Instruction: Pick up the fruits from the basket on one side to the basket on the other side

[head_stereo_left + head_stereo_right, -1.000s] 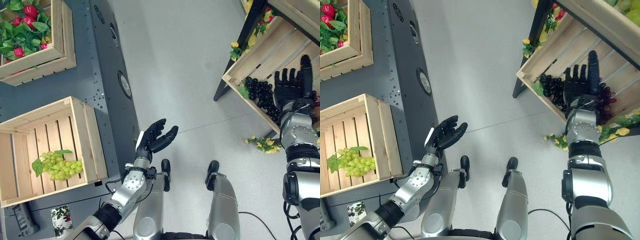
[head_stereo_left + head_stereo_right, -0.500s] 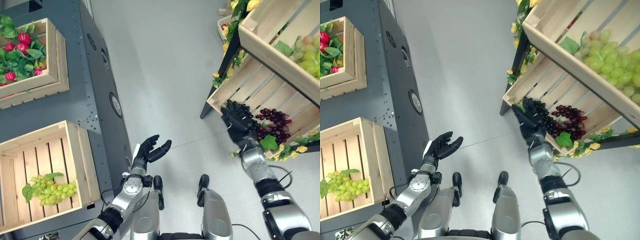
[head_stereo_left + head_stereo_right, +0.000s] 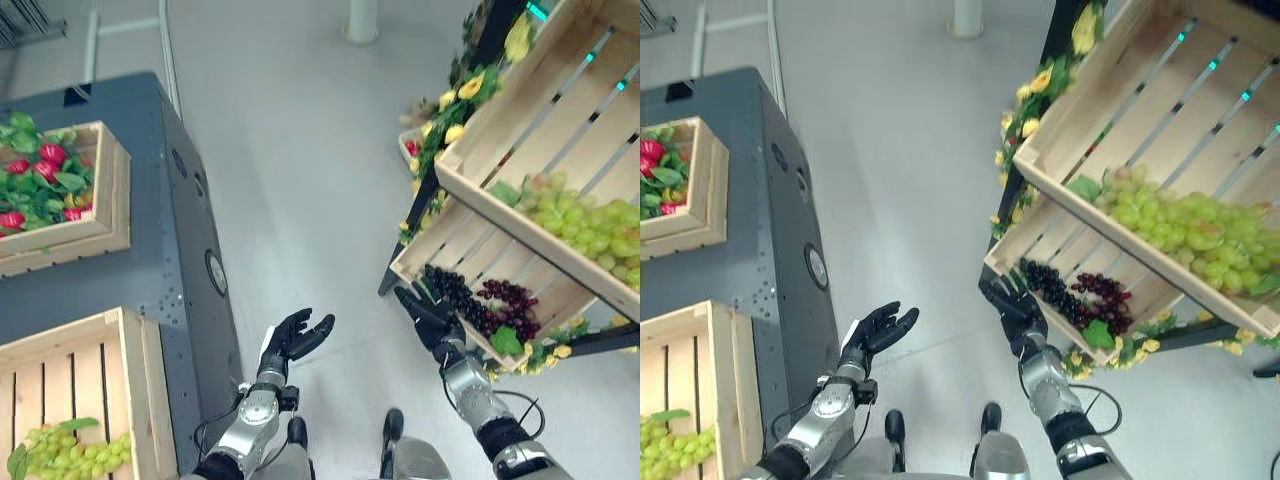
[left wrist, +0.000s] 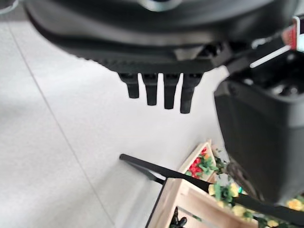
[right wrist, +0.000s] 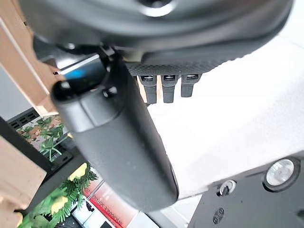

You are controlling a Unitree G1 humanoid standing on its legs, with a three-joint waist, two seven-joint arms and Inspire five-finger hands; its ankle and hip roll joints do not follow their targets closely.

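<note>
Nearest me, my left hand (image 3: 293, 337) waits palm inward, fingers apart, empty. One bunch of pale green grapes (image 3: 65, 455) already lies in the slatted wooden crate (image 3: 135, 375) on my left. My right hand (image 3: 428, 315), fingers spread, holds nothing at the tilted lower shelf crate (image 3: 430, 250), beside the dark purple grapes (image 3: 470, 300) left to move. My right wrist view adds a yellow-flowered garland (image 5: 61, 199).

My right hand (image 3: 428, 316) sits at the lower crate's (image 3: 455, 250) front edge, grapes (image 3: 470, 300) inside; my left hand (image 3: 290, 337) hangs beside the cabinet (image 3: 190, 240)
</note>
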